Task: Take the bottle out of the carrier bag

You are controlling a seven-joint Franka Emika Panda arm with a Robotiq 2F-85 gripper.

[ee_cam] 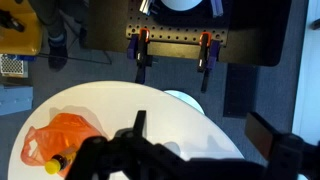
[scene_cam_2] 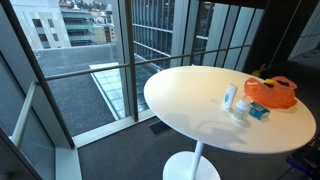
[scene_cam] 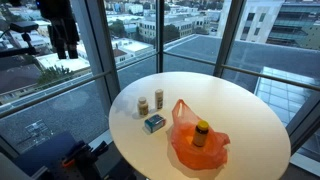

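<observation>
An orange carrier bag lies on the round white table, near its front edge. A brown bottle with a yellow cap stands inside the bag, its top showing. In the wrist view the bag is at the lower left with the bottle's cap poking out. The bag also shows in an exterior view. My gripper hangs high above and off to the side of the table, far from the bag. Its fingers are spread open and empty.
Two small bottles and a blue box stand on the table beside the bag. Glass walls with railings surround the table. A mounting plate with orange clamps sits on a dark stand beyond the table.
</observation>
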